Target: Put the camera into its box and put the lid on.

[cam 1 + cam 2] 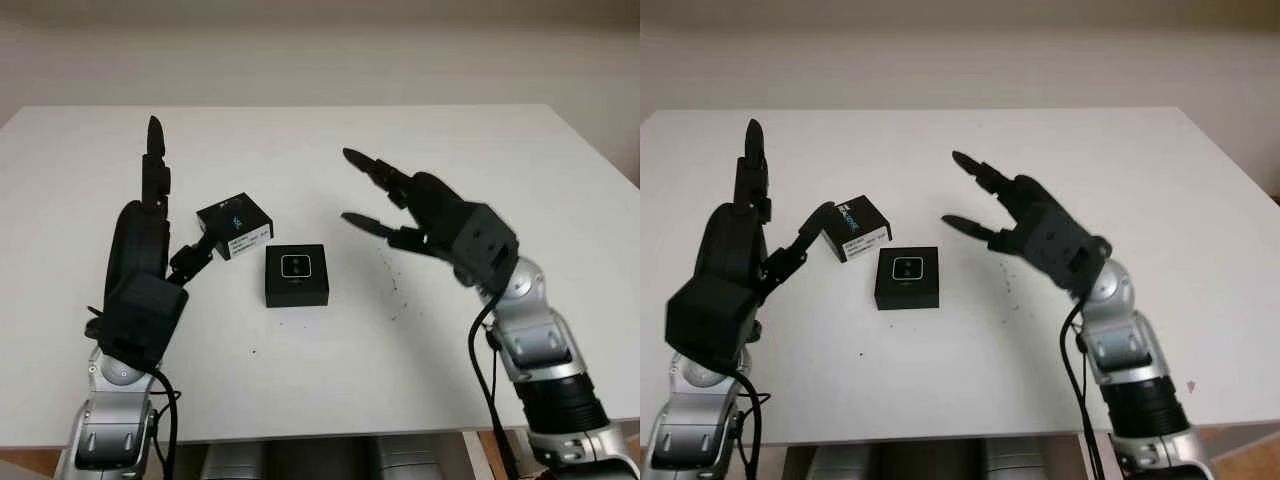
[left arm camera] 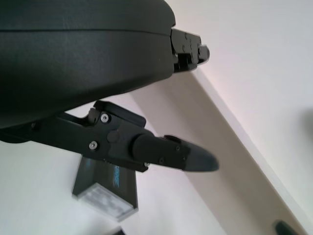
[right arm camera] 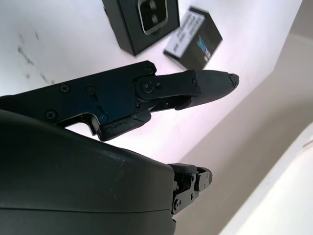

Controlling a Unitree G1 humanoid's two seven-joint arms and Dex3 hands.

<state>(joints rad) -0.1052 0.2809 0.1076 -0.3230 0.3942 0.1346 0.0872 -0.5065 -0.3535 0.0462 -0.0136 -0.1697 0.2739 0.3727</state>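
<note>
An open black box (image 1: 297, 277) lies flat near the middle of the white table, and the small camera (image 1: 297, 265) sits in it, lens face up. Just behind and to the left stands the black lid (image 1: 235, 226), tilted, with a white label on its side. My left hand (image 1: 175, 200) is raised to the left of the lid and is open, one finger pointing up and its thumb (image 1: 193, 256) close by the lid's left edge. My right hand (image 1: 352, 187) hovers open to the right of the box, fingers pointing past it. The right wrist view shows the box (image 3: 146, 19) and the lid (image 3: 193, 41).
Small dark specks (image 1: 395, 285) dot the table (image 1: 330, 380) to the right of the box. The front edge runs beneath both forearms. A pale wall stands behind the far edge.
</note>
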